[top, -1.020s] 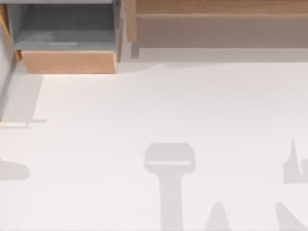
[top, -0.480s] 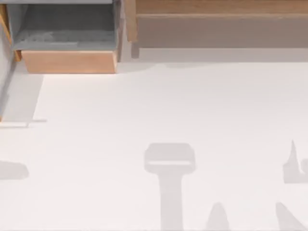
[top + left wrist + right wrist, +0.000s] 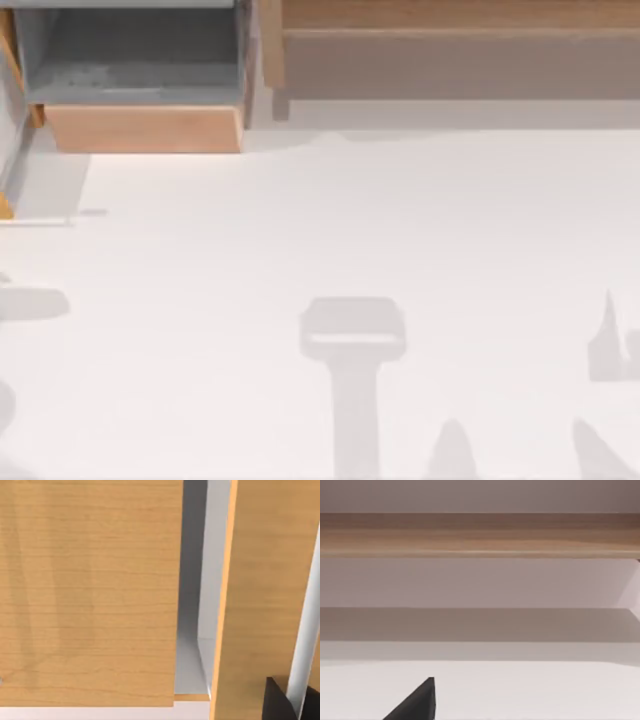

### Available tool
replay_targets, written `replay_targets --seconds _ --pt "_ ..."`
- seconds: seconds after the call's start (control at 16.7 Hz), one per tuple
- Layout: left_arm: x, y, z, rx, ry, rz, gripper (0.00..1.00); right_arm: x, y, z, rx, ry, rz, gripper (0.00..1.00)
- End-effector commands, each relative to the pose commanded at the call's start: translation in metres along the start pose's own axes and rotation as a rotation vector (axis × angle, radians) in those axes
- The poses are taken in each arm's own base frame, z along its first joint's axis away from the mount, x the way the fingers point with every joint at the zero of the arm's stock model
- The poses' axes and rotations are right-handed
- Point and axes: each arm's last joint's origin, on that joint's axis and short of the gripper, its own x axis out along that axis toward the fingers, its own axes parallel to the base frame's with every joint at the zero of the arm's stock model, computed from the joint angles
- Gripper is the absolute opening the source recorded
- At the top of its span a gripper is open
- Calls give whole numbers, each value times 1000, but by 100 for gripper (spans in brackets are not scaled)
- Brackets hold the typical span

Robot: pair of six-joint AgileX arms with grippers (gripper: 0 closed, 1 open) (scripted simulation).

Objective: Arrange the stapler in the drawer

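Note:
The drawer (image 3: 145, 128) stands pulled out at the table's far left in the top view, its tan front panel toward the near side and its grey inside showing nothing I can make out. The stapler is out of view. A black part of my left gripper (image 3: 280, 704) shows in the left wrist view, close against tan wooden panels (image 3: 90, 590) with a narrow grey gap (image 3: 192, 630) between them. A black part of my right gripper (image 3: 417, 704) hangs over the white table, facing the long shelf unit (image 3: 480, 535).
The wide brown shelf unit (image 3: 450, 40) runs along the far edge from the middle to the right. A grey panel with a wooden edge (image 3: 8, 205) stands at the left border. Arm shadows lie on the white table (image 3: 350, 230) near the front.
At the top view's left edge the wooden corner and its thin shadow line have shifted toward the far side. The grey shadow blob at the left has moved the same way.

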Motion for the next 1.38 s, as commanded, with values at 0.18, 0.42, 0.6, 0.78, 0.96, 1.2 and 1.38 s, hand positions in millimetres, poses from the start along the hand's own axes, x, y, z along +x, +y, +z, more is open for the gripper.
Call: replay_targets --seconds 0.18,0.42,0.6,0.78,0.96,1.2,1.38 --pt "13 0 2 -1 -1 -1 0 0 0 0 0 0 0 100" --pt "12 -1 1 -6 2 -8 0 0 0 0 0 0 0 100" --pt "29 -2 0 -5 0 -9 0 0 0 0 0 0 0 100" --pt "56 0 -1 -2 3 -3 0 0 0 0 0 0 0 100" --pt "73 0 1 -6 3 -7 0 0 0 0 0 0 0 100" --pt "72 -1 -1 -8 6 -10 0 0 0 0 0 0 0 100" --pt "82 -3 -1 -8 2 -14 0 0 0 0 0 0 0 100"
